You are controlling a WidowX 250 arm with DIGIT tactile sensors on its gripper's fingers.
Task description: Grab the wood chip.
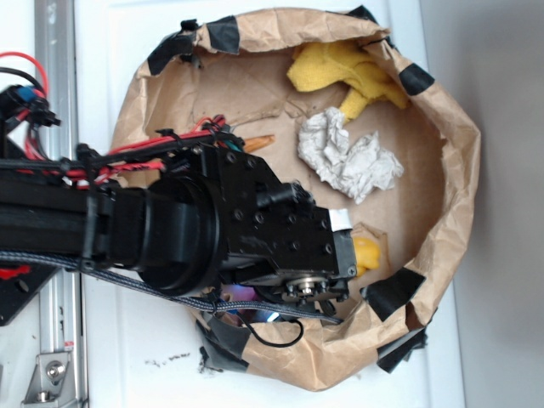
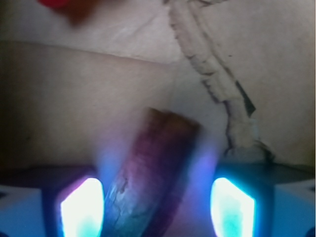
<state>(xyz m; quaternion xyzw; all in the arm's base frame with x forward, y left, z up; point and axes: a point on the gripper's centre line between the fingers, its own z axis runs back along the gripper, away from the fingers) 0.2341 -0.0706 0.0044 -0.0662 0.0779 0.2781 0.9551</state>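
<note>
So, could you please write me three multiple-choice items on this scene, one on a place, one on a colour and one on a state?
1. In the wrist view, where is the wood chip?
A. Between the two glowing fingers of the end effector
B. On the yellow cloth
C. Outside the paper bag

2. What colour is the cloth at the far edge of the paper bag?
A. Blue
B. Yellow
C. Green

3. What state is the white paper?
A. Flat
B. Rolled into a tube
C. Crumpled

Answers:
1 A, as the brown chip lies in the gap between the lit fingers, though whether they touch it cannot be told.
2 B, as the exterior view shows bright yellow fabric there.
3 C, as it is a creased, bunched wad.
</note>
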